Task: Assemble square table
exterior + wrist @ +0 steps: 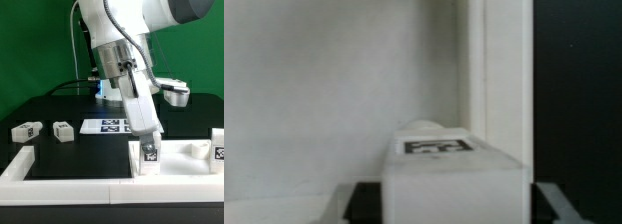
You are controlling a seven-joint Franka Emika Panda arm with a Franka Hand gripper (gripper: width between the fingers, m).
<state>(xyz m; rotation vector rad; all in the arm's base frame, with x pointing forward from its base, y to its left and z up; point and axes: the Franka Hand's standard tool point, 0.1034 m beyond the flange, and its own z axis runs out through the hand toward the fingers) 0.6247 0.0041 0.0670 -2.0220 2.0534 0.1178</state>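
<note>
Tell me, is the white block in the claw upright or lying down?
Upright: the block stands tall under the claw, long side vertical, at a corner of the tabletop. Whether its lower end touches the tabletop cannot be told.

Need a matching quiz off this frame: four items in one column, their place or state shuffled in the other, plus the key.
Things
1. held leg
2. loose legs
3. marker board
4. tabletop

Place or state
A. lying flat mid-picture in the exterior view, covered in tags
B. lying apart at the exterior view's left
C. upright in the gripper, at the tabletop's edge
D. white slab at the exterior view's lower right

Pairs: 1-C, 2-B, 3-A, 4-D
</note>
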